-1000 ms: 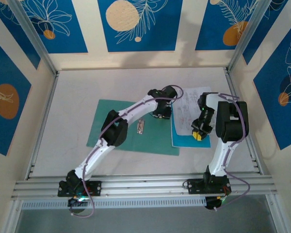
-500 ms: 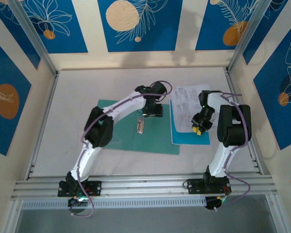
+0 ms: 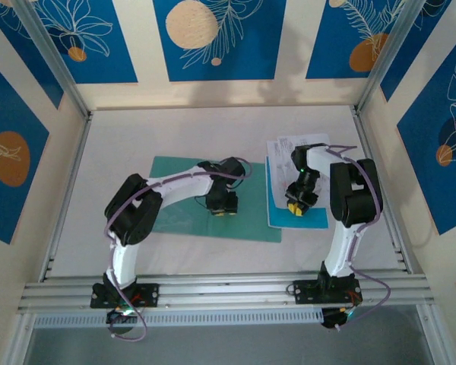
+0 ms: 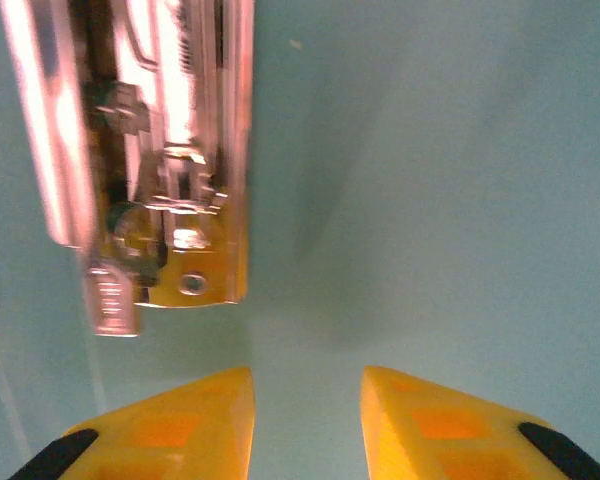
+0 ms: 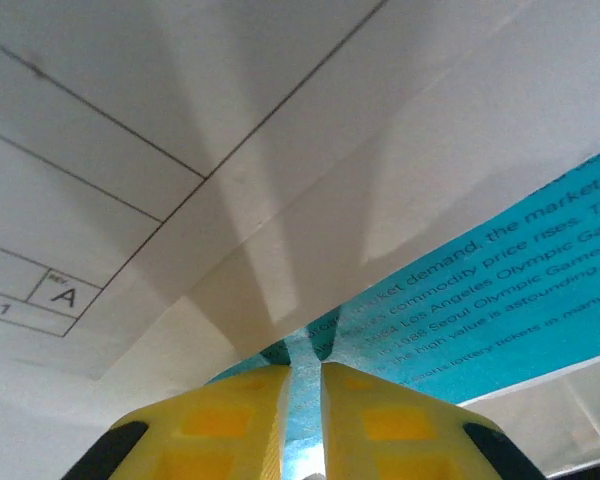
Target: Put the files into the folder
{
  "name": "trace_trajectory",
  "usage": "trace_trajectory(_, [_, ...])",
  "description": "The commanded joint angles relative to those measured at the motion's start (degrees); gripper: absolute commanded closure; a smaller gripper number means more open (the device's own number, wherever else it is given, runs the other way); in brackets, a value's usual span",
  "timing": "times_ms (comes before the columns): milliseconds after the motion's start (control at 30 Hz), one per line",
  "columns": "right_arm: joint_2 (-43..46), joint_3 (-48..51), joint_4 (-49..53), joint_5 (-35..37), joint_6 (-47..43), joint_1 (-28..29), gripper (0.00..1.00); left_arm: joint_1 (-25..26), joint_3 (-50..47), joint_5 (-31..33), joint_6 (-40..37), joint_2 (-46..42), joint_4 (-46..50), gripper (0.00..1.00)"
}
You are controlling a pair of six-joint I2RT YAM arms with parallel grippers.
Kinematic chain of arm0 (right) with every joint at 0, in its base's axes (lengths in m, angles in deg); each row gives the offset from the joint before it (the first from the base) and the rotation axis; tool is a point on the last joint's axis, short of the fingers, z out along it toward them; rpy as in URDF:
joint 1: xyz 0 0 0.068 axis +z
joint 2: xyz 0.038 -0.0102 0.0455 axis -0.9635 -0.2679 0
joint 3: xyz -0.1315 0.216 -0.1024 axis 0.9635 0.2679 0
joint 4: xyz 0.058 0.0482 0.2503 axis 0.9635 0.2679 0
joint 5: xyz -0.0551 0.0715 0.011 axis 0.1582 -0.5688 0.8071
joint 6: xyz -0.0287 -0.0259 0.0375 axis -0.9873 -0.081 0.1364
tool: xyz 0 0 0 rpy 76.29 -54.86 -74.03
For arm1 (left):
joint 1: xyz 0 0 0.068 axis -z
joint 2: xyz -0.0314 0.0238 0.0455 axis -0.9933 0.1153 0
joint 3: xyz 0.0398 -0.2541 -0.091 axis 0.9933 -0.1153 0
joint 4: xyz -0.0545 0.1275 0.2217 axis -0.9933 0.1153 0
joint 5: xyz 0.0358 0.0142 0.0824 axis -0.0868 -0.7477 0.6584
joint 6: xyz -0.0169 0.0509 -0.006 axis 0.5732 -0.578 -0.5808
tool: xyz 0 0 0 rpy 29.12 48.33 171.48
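The teal-green folder (image 3: pixel 171 190) lies open and flat on the table. My left gripper (image 3: pixel 223 210) hovers low over its middle, just on the near side of the metal clip (image 4: pixel 145 170). Its yellow fingers (image 4: pixel 180 425) stand open over bare teal cover (image 4: pixel 440 190) with nothing between them. The files (image 3: pixel 289 156) lie right of the folder, white printed sheets on top of a bright blue sheet (image 3: pixel 277 215). My right gripper (image 3: pixel 295 206) sits on their near part. Up close, the white sheets (image 5: pixel 230 120) bulge up over the blue sheet (image 5: pixel 500 270). My right gripper (image 5: pixel 302 400) is pinched almost closed on a strip of it.
Walls with blue and orange panels close in the white table (image 3: pixel 175 133) on three sides. An aluminium rail (image 3: pixel 228 289) carrying both arm bases runs along the near edge. Bare table lies beyond the folder and to its left.
The left arm has folded back, carrying its gripper from the folder's far right by the files to the clip at mid-folder. The right gripper has edged left on the files.
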Motion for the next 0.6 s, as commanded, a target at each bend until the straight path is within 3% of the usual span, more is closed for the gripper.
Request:
trace_trajectory(0, [-2.2,-0.8,0.9,-1.4,0.8,1.7,0.81,0.7,-0.9,-1.1,2.3,1.8,-3.9,0.68])
trace_trajectory(567, [-5.9,-3.1,0.6,-2.8,-1.5,10.2,0.81,0.5,4.8,-1.6,6.5,8.2,-8.6,0.70])
